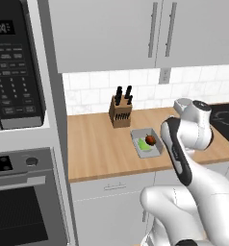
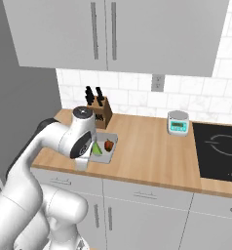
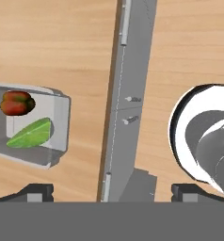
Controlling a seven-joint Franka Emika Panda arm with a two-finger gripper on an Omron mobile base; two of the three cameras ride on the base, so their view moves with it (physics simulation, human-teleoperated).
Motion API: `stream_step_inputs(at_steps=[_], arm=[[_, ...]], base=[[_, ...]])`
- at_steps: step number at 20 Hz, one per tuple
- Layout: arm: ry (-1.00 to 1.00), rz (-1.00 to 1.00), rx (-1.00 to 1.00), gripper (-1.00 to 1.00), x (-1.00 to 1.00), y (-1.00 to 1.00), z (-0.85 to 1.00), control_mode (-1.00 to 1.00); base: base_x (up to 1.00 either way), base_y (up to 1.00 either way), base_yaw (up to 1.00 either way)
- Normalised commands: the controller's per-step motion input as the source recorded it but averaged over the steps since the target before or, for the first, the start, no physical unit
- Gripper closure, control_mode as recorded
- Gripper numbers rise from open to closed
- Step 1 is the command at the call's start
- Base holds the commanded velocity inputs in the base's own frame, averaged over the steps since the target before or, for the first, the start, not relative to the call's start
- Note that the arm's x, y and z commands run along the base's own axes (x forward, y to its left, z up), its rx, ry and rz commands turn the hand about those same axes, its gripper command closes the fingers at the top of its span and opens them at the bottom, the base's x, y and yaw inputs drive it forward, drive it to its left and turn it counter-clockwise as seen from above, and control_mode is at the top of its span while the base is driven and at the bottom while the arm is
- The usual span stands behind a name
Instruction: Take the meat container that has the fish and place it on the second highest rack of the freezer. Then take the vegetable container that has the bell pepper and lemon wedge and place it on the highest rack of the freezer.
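The white robot arm [image 1: 184, 158] rises closest to the cameras, bent over the front edge of the wooden counter [image 1: 97, 144]. Its gripper [image 3: 111, 192] hangs above that front edge with the jaws spread wide and nothing between them; the two dark fingertips [image 3: 36, 191] stand far apart at the bottom of the hand view. Just beside the gripper, a grey tray [image 3: 57, 127] sits on the counter near the front edge, holding a red bell pepper [image 3: 16, 103] and a green-yellow lemon wedge [image 3: 30, 133] that lie close together. The gripper is clear of the tray and not touching it. In the base views the tray [image 1: 146, 142] lies in front of a wooden knife block [image 1: 120, 111], which stands at the back edge against the tiled wall. Further along the counter, a small kitchen scale [image 2: 178, 122] stands near the back edge, beside a black cooktop [image 2: 219, 151]. A grey oven column [image 1: 18, 144] stands at the counter's other end.
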Motion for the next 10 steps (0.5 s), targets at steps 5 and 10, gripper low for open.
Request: stream_step_inputs(at_steps=[5, 10], arm=[[0.0, 0.04, 0.01, -1.0, 0.28, -0.07, -0.27, -1.0], [0.0, 0.0, 0.0, -1.0, 0.39, 0.0, -0.23, -1.0]], base=[[0.0, 0.0, 0.0], [0.0, 0.0, 0.0]])
